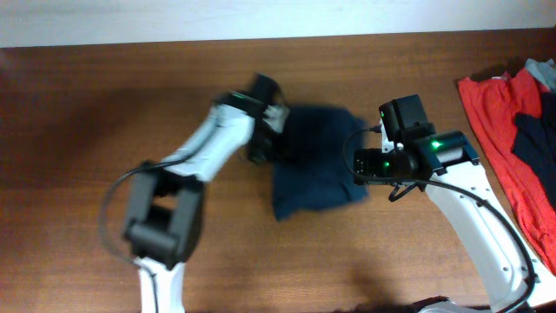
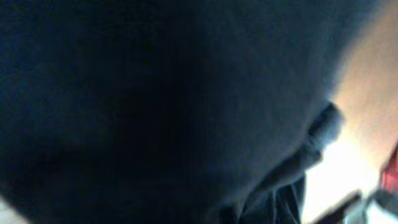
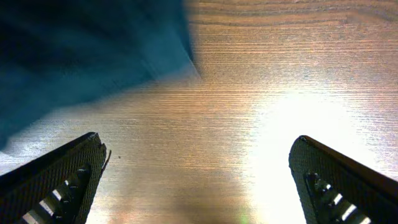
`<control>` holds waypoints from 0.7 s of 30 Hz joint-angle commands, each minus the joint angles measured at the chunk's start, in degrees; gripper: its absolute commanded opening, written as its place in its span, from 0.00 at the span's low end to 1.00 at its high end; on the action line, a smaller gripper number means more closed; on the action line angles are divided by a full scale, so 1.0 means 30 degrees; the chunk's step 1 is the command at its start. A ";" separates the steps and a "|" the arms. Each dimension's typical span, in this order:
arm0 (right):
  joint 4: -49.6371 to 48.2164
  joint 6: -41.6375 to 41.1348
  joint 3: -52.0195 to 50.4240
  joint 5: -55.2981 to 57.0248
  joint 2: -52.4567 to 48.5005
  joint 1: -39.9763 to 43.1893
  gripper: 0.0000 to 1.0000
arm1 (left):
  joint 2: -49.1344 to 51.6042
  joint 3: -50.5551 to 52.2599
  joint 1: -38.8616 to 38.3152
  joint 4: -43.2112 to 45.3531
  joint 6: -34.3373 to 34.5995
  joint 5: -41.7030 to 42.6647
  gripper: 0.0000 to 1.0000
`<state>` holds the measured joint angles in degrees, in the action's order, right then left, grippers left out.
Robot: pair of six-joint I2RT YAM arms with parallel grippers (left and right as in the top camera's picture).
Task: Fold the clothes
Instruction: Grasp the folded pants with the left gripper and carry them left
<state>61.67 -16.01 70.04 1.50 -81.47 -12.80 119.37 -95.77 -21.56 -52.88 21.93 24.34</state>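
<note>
Left claw (image 1: 263, 139) blurred, its view smothered by navy cloth (image 2: 155, 93) — red clothes (image 1: 497, 130) cropped.

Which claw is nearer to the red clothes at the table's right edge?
Right. The right claw is at the right edge of the dark blue garment, left of the red clothes. The left claw is farther, at the garment's left edge.

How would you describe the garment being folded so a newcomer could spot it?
On the wooden table, look near the middle. A dark navy garment is there, held and moved by the left claw. Unlike the red clothes at the right edge, it is plain blue.
</note>
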 commanded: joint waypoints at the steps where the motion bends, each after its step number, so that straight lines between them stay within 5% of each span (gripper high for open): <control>1: 0.0022 0.0022 0.0321 0.0073 0.0255 0.0051 0.95 | -0.3628 -0.0168 0.2688 0.0051 0.1770 -0.3424 0.01; 21: 0.0233 0.0022 0.0342 -0.1151 0.0255 0.0051 0.94 | -0.0576 0.5566 1.6305 0.2222 0.1464 -0.2127 0.01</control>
<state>62.43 -16.01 70.04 -1.39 -81.47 -12.80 117.56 -82.54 21.58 -47.18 26.02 18.61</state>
